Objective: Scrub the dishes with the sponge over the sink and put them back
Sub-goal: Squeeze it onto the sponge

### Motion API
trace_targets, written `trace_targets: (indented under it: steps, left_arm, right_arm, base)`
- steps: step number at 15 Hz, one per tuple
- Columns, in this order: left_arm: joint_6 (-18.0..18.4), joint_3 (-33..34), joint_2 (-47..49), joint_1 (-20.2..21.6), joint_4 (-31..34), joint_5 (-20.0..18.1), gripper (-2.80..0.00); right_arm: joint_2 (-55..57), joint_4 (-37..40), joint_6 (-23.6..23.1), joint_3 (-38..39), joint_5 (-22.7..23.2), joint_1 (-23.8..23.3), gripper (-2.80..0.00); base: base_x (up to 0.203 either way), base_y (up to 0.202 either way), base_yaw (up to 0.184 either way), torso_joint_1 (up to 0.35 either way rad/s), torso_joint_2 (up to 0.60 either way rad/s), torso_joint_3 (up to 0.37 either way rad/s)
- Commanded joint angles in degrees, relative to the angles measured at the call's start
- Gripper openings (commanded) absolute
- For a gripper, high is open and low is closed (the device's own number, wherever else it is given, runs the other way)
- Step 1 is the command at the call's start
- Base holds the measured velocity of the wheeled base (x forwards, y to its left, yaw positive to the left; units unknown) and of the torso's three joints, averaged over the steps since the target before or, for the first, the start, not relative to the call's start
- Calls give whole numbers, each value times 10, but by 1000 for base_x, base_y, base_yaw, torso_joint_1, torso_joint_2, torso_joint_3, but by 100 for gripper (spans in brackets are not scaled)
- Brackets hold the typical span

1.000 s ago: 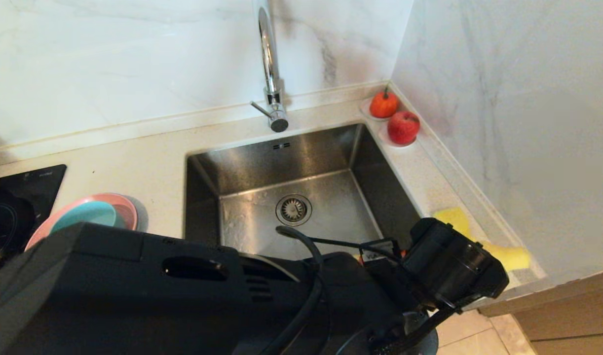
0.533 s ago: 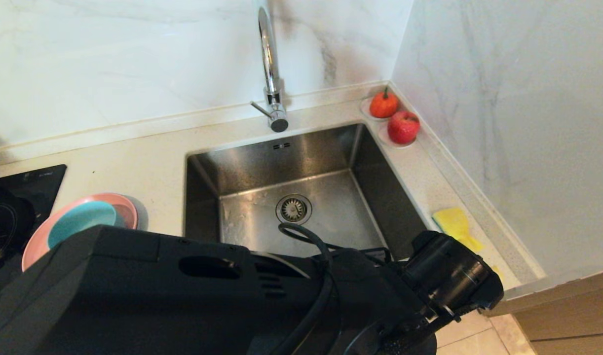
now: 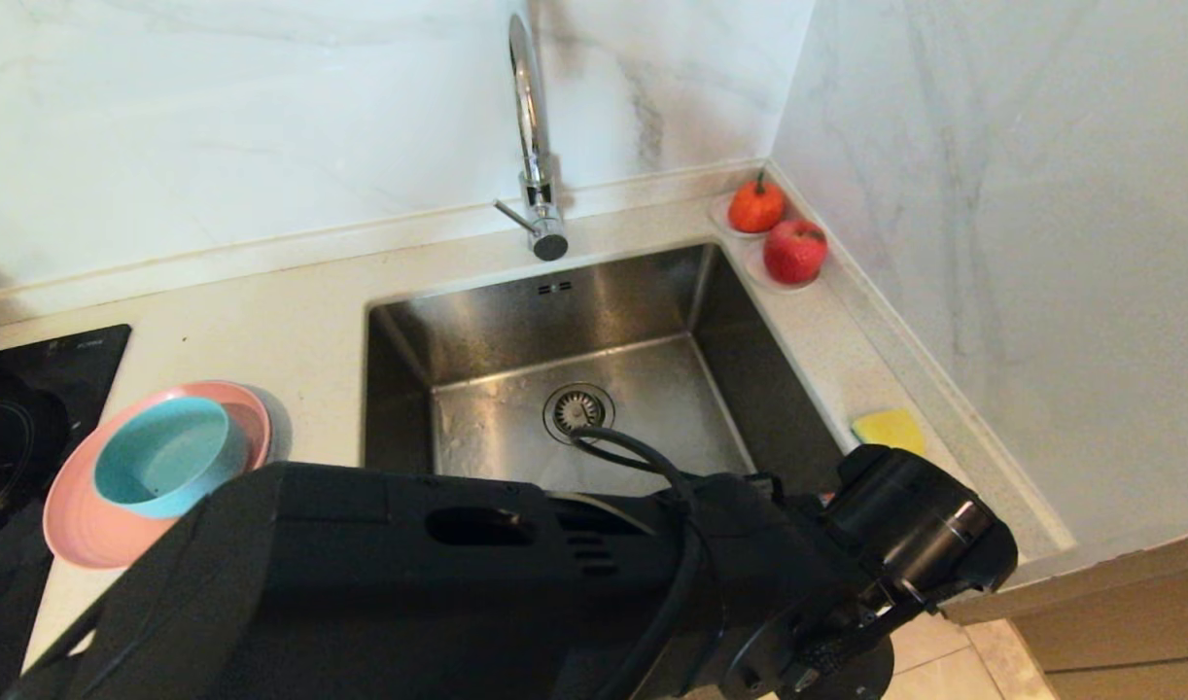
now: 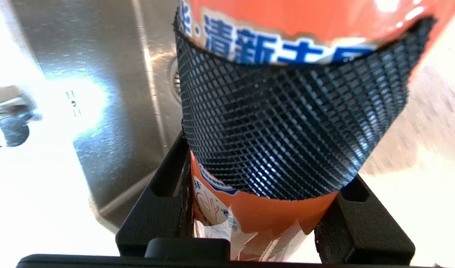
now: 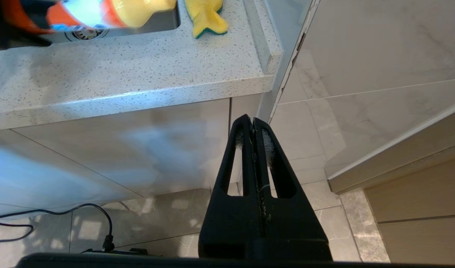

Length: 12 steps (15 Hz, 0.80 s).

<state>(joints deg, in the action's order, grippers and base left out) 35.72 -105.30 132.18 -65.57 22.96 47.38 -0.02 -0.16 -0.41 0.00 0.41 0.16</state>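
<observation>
Across the lower half of the head view, the left arm reaches over the sink (image 3: 594, 321); its left gripper (image 4: 272, 111) is clamped on an orange bottle (image 4: 287, 22) with a blue-lettered label. At far left, the teal bowl (image 3: 161, 457) sits in the pink plate (image 3: 79, 525) on the counter (image 3: 263, 321). At right, the yellow sponge (image 3: 888, 428) lies just beside the basin. In front of the counter, the right gripper (image 5: 254, 137) is held above the height of its top, jaws pressed together.
</observation>
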Motion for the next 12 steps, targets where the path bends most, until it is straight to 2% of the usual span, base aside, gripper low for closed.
trace_targets:
  steps: [1, 12]
  left_arm:
    - [0, -22, 33, -1, 8, 15, -280]
    - [-1, -25, 55, 0, 6, 85, -280]
  right_arm:
    - [0, 0, 0, 0, 0, 0, -280]
    - [0, 0, 0, 0, 0, 0, -280]
  base:
    - [0, 0, 0, 0, 0, 0]
    - [0, 0, 0, 0, 0, 0]
